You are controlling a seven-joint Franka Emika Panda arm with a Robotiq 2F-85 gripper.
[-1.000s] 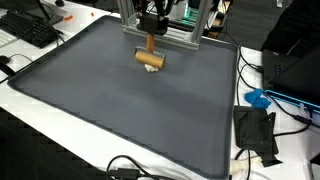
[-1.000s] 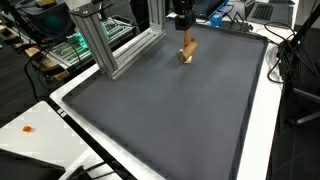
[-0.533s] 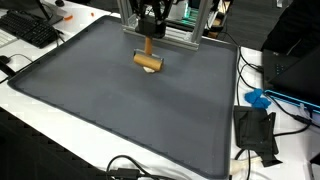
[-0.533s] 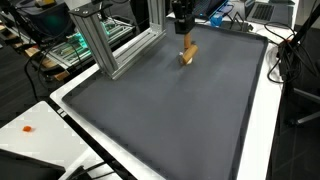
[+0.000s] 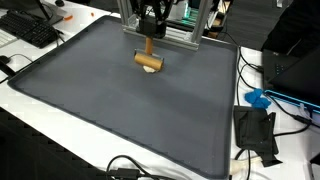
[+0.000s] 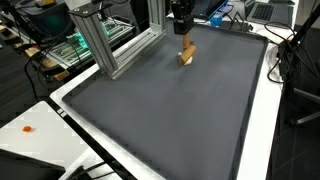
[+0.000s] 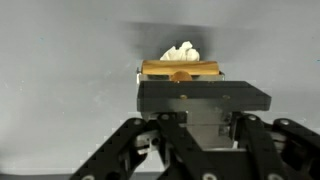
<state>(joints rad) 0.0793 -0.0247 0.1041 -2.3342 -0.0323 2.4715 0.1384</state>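
Note:
A wooden T-shaped piece [image 5: 149, 60], a short thick head with a thin upright stem, is held head-down on a pale lump on the dark grey mat [image 5: 120, 110] near its far edge. It also shows in the exterior view [image 6: 187, 53]. My gripper [image 5: 150, 32] is directly above it, and its jaws close around the top of the stem [image 6: 183, 30]. In the wrist view the gripper body [image 7: 203, 100] fills the lower frame. The wooden head [image 7: 182, 69] lies beyond it, with the pale lumpy bit [image 7: 182, 50] behind.
An aluminium frame [image 6: 105, 40] stands at the mat's far edge, right behind the gripper [image 5: 170, 35]. A keyboard [image 5: 30, 30] lies off the mat. Black boxes and cables [image 5: 255, 130] and a blue item [image 5: 258, 98] lie on the white table at one side.
The gripper and the wooden piece have shifted very slightly sideways along the far edge. Nothing else has moved.

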